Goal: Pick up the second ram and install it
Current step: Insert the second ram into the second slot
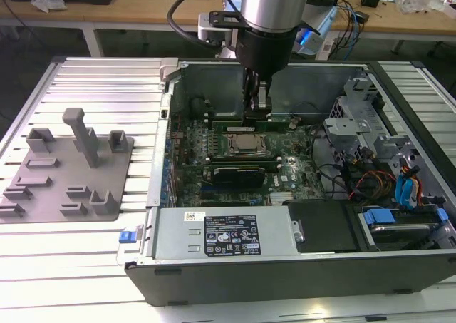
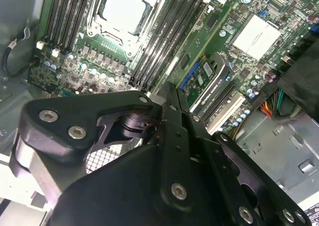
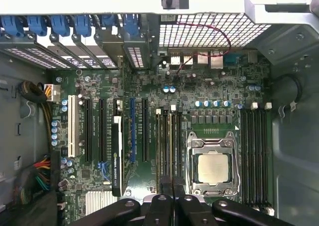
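Slats of bare aluminium made up the table (image 1: 92, 88), the widest thing I had in the exterior view. On it lay the open dark grey metal computer case (image 1: 299, 277), its side panel off. The silver and black robot arm (image 1: 274, 9) came straight down into the case from above. Well apart from the case, toward the exterior view's left, sat the gray plastic holder plate (image 1: 50, 187) with its upright posts.

Inside the case, the green motherboard (image 3: 149, 89) lay flat, with the square metal-framed CPU socket (image 3: 213, 167) between two banks of long black memory slots (image 3: 254, 156).

The black two-fingered gripper (image 1: 258, 109) (image 3: 173, 183) (image 2: 167, 88) hung over the bank on the socket's near side in the exterior view. In both wrist views I saw its jaws drawn together, a thin seam between them.

The second ram (image 1: 235, 125), a thin green circuit-board stick, hung on edge from the closed fingertips, above that bank and not yet in a slot. The jaws pinched its top edge.
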`<state>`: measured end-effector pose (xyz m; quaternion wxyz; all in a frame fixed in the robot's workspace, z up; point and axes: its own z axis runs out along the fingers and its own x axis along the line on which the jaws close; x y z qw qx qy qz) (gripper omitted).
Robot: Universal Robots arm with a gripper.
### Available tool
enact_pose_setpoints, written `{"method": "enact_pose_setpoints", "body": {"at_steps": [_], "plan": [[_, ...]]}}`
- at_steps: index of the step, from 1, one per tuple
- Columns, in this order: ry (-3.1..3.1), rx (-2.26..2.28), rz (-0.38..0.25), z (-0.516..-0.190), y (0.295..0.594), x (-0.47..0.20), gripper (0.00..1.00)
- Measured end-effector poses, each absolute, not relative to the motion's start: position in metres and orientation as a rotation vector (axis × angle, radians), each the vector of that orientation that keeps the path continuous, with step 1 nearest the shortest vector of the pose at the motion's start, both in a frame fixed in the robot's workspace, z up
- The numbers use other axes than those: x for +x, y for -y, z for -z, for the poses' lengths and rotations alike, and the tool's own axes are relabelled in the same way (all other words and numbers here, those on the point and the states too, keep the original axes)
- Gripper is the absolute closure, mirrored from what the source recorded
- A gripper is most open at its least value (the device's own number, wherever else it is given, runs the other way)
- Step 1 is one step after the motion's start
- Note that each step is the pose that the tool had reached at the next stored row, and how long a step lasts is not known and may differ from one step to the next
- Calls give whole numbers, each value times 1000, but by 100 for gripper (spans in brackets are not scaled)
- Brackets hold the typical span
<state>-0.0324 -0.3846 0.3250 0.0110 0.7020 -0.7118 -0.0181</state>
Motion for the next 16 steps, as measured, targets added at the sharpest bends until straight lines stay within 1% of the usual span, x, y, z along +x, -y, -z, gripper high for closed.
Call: {"method": "enact_pose_setpoints", "body": {"at_steps": [16], "plan": [[2221,2190,56,-311,385,-32,91]]}}
